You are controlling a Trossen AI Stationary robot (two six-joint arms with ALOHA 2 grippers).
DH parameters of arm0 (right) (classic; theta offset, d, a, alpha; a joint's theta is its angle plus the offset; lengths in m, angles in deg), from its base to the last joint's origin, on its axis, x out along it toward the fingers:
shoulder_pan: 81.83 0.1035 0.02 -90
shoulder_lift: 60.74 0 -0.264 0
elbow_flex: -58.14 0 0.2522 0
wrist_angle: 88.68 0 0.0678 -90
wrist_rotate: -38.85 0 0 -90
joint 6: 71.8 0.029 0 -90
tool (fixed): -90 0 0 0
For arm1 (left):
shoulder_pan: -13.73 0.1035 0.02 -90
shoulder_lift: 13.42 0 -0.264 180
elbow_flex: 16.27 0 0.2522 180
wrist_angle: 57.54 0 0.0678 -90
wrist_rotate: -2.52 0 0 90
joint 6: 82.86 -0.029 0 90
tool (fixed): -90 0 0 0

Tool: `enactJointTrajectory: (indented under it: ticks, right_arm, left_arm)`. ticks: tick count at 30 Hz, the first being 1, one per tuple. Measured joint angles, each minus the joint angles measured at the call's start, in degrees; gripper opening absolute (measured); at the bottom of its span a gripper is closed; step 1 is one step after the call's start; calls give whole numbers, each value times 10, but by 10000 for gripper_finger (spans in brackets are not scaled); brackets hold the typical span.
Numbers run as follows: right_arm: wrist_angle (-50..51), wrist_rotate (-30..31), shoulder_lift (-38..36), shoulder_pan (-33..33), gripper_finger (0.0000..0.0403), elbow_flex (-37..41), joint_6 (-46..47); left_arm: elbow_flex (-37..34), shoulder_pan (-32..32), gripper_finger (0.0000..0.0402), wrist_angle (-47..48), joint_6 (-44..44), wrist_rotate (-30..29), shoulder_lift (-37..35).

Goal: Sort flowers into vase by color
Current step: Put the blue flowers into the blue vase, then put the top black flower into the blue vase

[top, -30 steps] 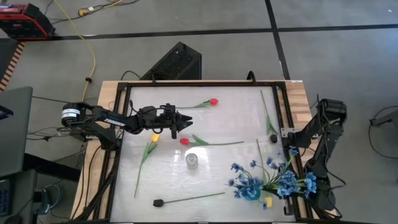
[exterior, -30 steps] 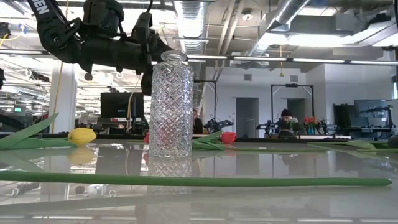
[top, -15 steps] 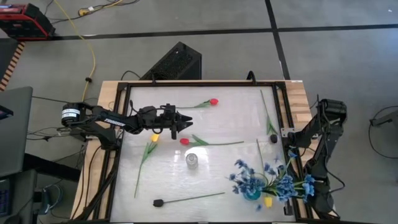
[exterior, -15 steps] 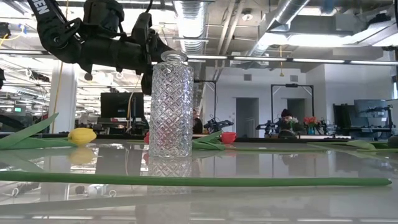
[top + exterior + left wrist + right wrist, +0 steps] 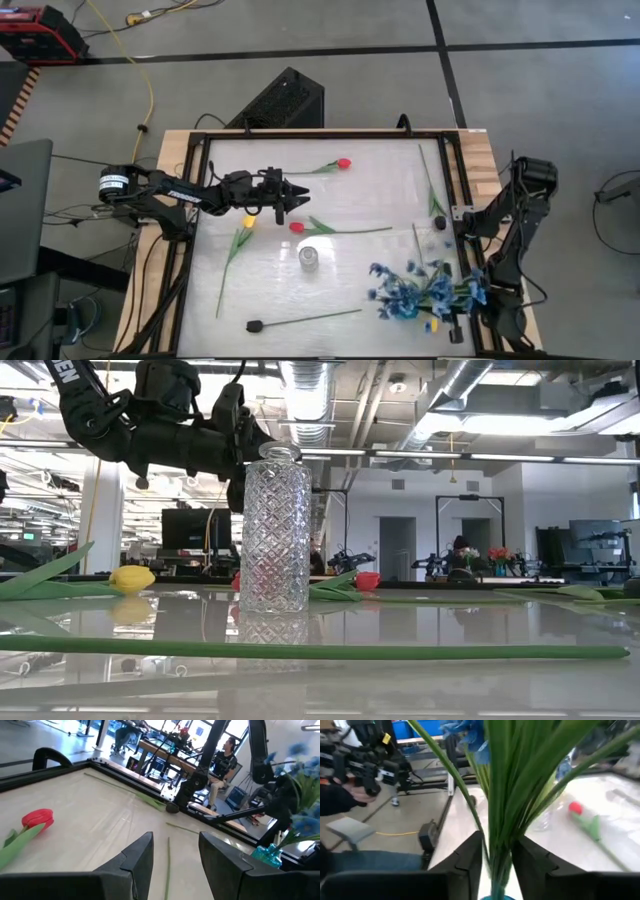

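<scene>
The right fingers (image 5: pixel 496 851) straddle the blue flowers' (image 5: pixel 420 292) stems, grip uncertain; left fingers (image 5: pixel 175 851) parted; tulips (image 5: pixel 297 227) remain unsorted.

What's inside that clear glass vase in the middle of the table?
Nothing shows inside the clear vase; through its patterned glass no stems appear. The blue sprays stand in a separate small blue vase.

In the high view the blue spray (image 5: pixel 420 292) is smeared, and its blossoms and stems cannot be told apart. The right gripper (image 5: pixel 496 865) has green stems between its fingers (image 5: pixel 470 855), but whether they press the stems cannot be told. The picture's edge cuts those stems off above. In the low view the vase (image 5: pixel 275 528) hides the left gripper's tips (image 5: pixel 240 455).
</scene>
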Motion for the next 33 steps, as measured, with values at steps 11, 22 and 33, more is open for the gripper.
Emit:
enactJointTrajectory:
  ticks: [11,22,33]
  right_arm:
    - [45,-115,-79,-27,203,0,1]
    - [242,-265,-172,-69,192,0,98]
    - [341,-579,-233,-191,172,0,206]
  left_arm:
    - [0,0,145,19,-24,5,0]
    - [0,0,145,50,-32,5,0]
    - [0,0,145,42,-36,4,0]
